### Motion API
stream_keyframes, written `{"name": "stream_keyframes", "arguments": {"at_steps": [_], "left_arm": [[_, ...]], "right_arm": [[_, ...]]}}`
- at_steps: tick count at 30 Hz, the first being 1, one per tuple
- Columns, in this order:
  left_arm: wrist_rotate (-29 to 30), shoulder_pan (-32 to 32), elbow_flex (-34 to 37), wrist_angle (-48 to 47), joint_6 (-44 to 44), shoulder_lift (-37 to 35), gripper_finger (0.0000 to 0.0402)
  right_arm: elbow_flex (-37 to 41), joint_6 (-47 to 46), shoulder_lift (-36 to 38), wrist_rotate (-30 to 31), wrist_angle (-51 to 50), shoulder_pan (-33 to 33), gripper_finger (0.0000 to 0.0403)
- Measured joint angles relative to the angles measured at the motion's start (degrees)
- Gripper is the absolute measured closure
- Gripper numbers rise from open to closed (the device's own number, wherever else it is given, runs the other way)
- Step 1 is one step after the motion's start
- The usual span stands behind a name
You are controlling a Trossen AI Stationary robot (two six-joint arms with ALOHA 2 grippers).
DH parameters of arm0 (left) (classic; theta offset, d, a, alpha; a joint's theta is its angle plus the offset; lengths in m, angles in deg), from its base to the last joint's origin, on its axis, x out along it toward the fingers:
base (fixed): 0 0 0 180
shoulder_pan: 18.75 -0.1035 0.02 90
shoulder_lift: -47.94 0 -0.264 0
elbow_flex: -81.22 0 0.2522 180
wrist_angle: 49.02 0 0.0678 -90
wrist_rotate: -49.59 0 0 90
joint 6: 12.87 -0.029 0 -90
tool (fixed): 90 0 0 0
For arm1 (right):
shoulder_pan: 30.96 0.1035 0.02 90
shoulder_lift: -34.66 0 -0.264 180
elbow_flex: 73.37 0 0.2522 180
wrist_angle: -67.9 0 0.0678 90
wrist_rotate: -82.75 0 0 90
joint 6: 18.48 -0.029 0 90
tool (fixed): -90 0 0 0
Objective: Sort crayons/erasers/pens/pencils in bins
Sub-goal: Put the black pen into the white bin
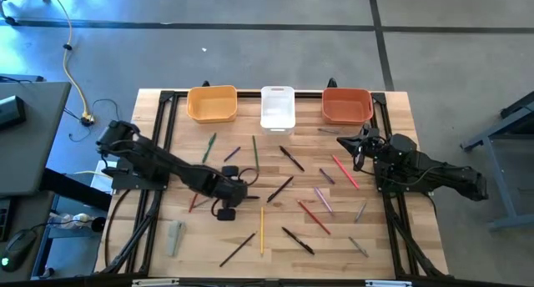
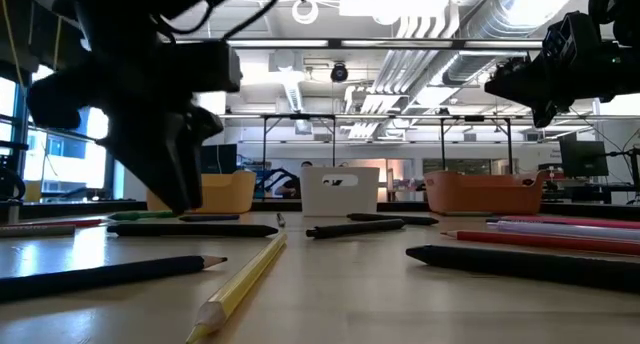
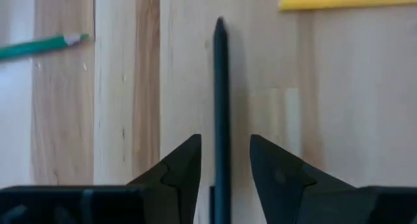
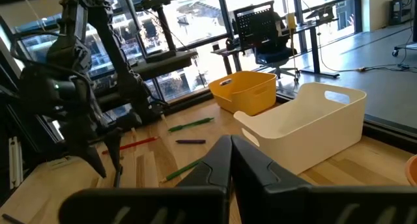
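The left end effector (image 3: 225, 178) hangs released astride a black pen (image 3: 221, 107), whose long axis runs straight ahead between its fingers; the right end effector (image 4: 231, 160) waits clenched.

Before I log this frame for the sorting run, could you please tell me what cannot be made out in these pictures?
- Bin contents: the low view shows only the outer walls of the yellow bin, white bin and red bin.
- The black pen between the left claw fingers: its rear end is cut off by the left wrist picture's edge.
- Right claw: too small in the high view to show any grip.
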Motion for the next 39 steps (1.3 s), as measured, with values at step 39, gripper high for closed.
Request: {"name": "stream_keyframes", "arguments": {"at_steps": [39], "left_arm": [[-4.97, -6.27, 0.28, -3.8, -4.65, -4.29, 0.0382]], "right_arm": [[0.0, 0.02, -0.02, 0.0, 0.0, -0.01, 0.0402]]}}
